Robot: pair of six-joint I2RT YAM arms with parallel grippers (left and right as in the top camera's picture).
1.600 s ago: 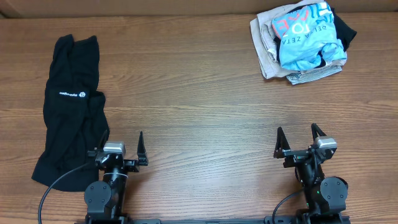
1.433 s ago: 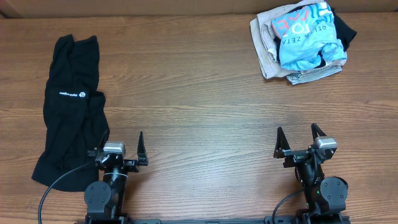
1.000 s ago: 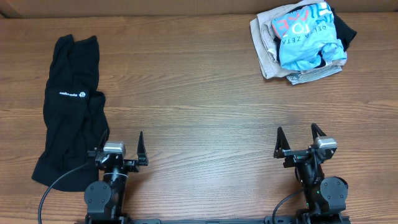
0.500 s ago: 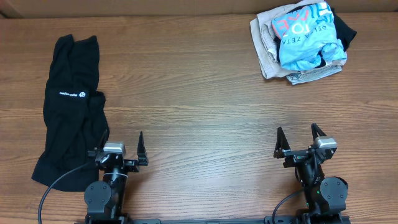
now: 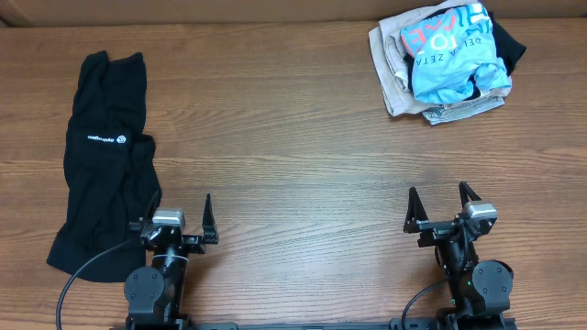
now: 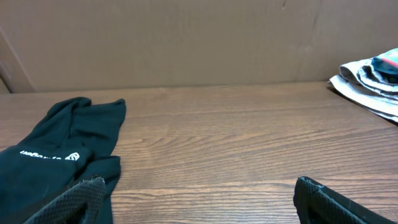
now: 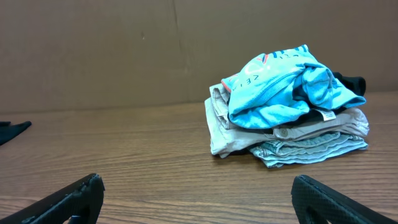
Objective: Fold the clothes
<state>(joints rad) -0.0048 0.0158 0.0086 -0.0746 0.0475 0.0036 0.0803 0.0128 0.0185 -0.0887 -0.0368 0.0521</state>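
The clothes, a black shirt [image 5: 103, 156] with small white lettering, lie bunched lengthwise on the wooden table's left side; in the left wrist view the black shirt [image 6: 59, 155] sits at the lower left. My left gripper [image 5: 176, 218] rests near the front edge, just right of the shirt's lower end, open and holding nothing. My left gripper [image 6: 199, 202] shows only bare wood between its fingers. My right gripper [image 5: 442, 207] rests at the front right, open and holding nothing. Bare table lies before my right gripper [image 7: 198, 199].
A pile of other garments [image 5: 445, 57], light blue on top over beige and patterned pieces, sits at the back right corner and shows as a pile [image 7: 286, 109] in the right wrist view. A brown cardboard wall [image 7: 124, 50] backs the table.
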